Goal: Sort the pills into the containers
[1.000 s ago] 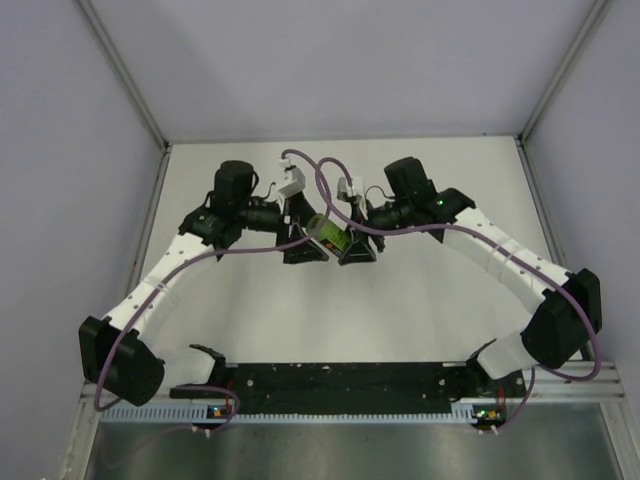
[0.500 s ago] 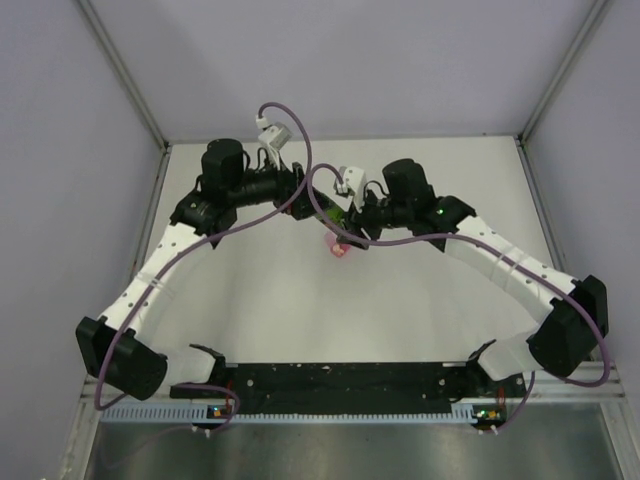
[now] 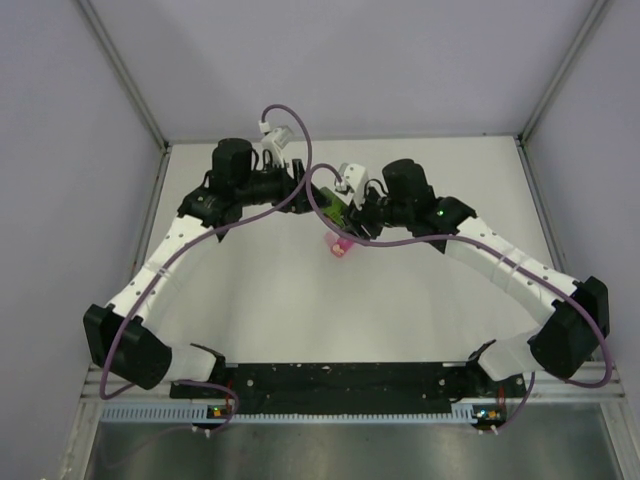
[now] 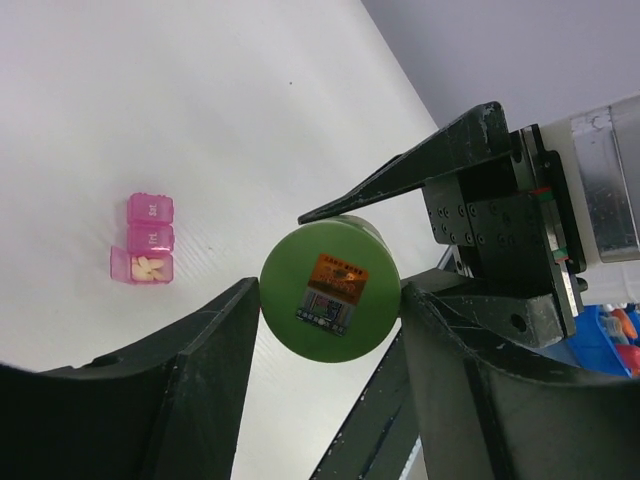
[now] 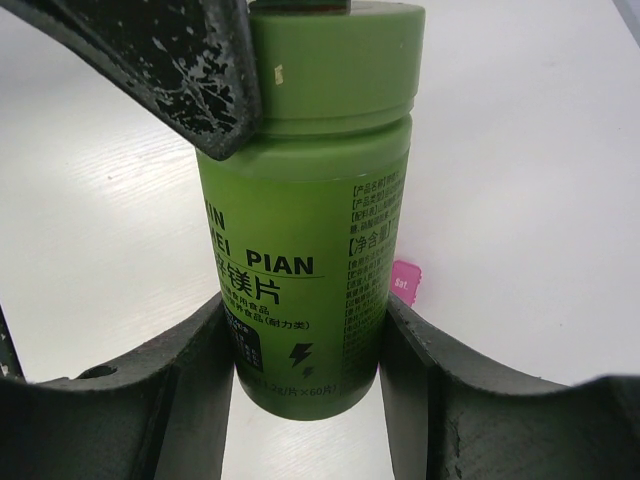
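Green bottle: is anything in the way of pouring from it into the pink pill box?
Yes. The cap is on the bottle, with the left gripper closed around it. Between the bottle and the pill box, only bare table shows.

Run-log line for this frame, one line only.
left gripper: shut on cap | right gripper: shut on green bottle | pink pill box: pills in end compartment

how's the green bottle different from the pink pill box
The green bottle is opaque and round; the pink pill box is translucent with square compartments. The bottle is clamped in the right gripper; the pill box lies on the table. The bottle is capped; the box shows pale pills.
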Robot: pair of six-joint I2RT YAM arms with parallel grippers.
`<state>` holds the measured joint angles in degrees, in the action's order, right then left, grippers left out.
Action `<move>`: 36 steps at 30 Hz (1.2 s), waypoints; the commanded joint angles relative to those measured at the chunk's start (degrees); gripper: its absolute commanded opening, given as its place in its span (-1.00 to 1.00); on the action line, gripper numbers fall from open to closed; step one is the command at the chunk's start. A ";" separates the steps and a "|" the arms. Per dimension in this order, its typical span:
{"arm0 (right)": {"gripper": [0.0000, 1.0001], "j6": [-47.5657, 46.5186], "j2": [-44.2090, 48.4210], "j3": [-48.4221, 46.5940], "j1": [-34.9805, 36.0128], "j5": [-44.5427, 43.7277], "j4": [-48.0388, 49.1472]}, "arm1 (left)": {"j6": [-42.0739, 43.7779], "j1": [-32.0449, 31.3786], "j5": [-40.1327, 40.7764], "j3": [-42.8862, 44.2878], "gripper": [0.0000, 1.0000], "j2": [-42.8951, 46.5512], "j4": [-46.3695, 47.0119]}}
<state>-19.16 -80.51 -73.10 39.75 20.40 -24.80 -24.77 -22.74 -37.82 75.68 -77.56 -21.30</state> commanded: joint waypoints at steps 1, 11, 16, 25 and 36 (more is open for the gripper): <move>-1.00 1.05 2.81 -0.11 1.03 -0.37 4.23 | -0.45 -0.11 -0.93 2.10 0.13 -0.75 1.35; -1.00 -0.09 3.52 -0.11 1.12 6.30 2.56 | 9.29 -0.11 -12.43 -2.46 -1.00 -1.37 4.77; -1.00 -1.93 3.61 -0.55 0.51 16.31 0.37 | 20.09 -0.11 -27.36 -7.82 -1.00 0.39 7.94; -1.00 -7.47 -1.57 -6.52 -0.02 36.89 -11.76 | 44.63 -1.43 -39.61 -14.24 -0.92 4.87 -0.23; -1.00 -7.39 -2.81 -6.97 0.07 31.11 -11.77 | 32.19 -0.46 -29.07 -12.57 0.97 6.45 4.32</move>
<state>-25.87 -84.75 -77.19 39.27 51.51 -42.70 15.92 -23.64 -70.17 62.65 -72.60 -22.04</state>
